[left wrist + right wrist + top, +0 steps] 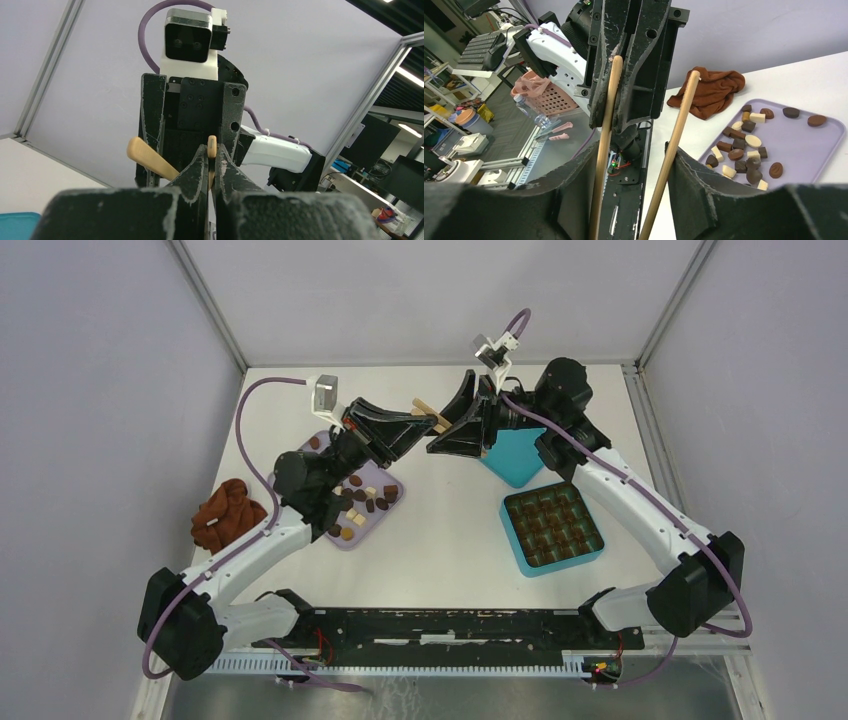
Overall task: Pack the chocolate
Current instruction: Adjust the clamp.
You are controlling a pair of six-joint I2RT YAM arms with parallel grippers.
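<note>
The chocolate is several small dark, mid-brown and cream pieces on a lilac tray, also seen in the right wrist view as chocolate. Both grippers meet in mid-air above the table's middle at a pair of wooden tongs. My left gripper is shut on one wooden arm, and the other arm sticks out to its left. My right gripper has both tong arms between its fingers, each arm lying against an inner face.
A teal box with gridded compartments sits at the right, its teal lid behind it under the right arm. A rust-brown cloth lies left of the tray. Grey walls enclose the table.
</note>
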